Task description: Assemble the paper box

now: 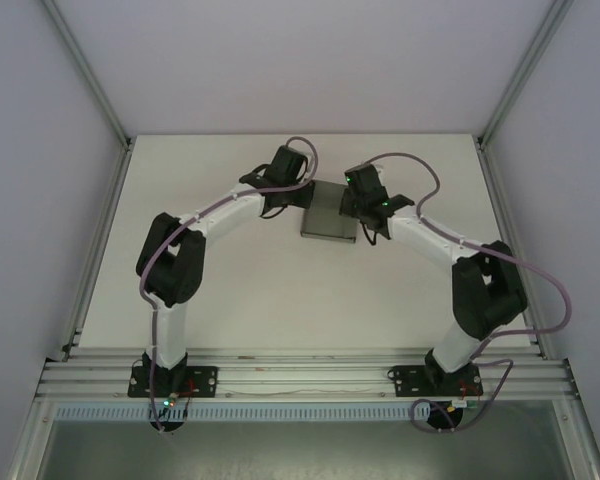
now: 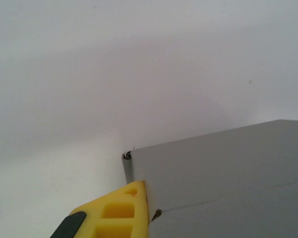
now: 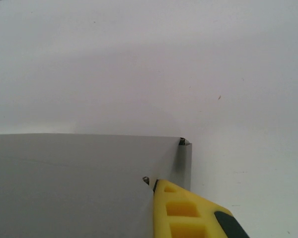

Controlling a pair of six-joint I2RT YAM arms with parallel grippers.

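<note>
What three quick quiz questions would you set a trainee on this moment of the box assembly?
1. True or false: the paper box lies as a flat sheet.
2. The left fingers sit against the box: A near a corner; B mid-lid; C well clear of it.
3. Fill in: the right fingers are coloured ___.
Key: 1 false; 2 A; 3 yellow.

A white table is sitting in the middle of a small enclosure, under soft, even light. Plain pale grey walls are closing it in at the back and on both sides. Silver aluminium posts are rising at the back corners, and a ribbed aluminium rail is running along the near edge.
</note>
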